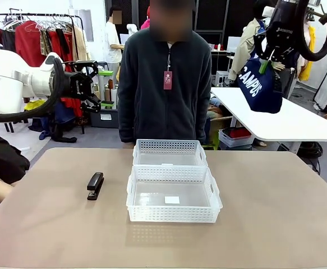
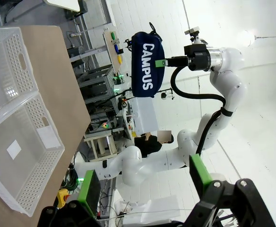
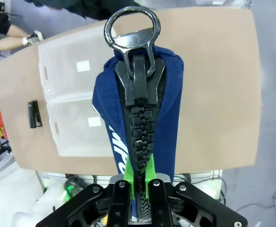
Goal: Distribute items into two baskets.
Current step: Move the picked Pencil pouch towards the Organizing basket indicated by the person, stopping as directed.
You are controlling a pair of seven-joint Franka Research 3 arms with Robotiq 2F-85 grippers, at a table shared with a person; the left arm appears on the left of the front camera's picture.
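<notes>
- The right gripper (image 3: 138, 176) had its green-padded fingers pressed together on the zip seam of the navy blue soft fabric pouch with white "CAMPUS" lettering (image 1: 261, 84). The pouch hung free below the fingers, high above the tan table (image 1: 264, 218).
- Risk: the pinch covered only a narrow strip beside the zip. The pouch's weight could pull that strip out of the pads, most likely during a fast swing.
- Risk: the pouch looked about half as wide as a basket. A tilted or swinging descent could catch a rim, leave the pouch draped over the edge, or shift the basket.
- The two shallow translucent-white plastic baskets with lattice sides (image 1: 171, 213) stood touching each other, far below the right fingers and off to one side. Both were empty.
- The left gripper (image 1: 102, 88) had its fingers spread wide and held nothing.
- The small black desk stapler (image 1: 95, 185) lay flat on the table well below the left fingers, near the baskets but apart from them.
- Bare tabletop surrounded the baskets on three sides. The person in a dark jacket (image 1: 166, 95) stood close behind the far basket, limiting room there.
</notes>
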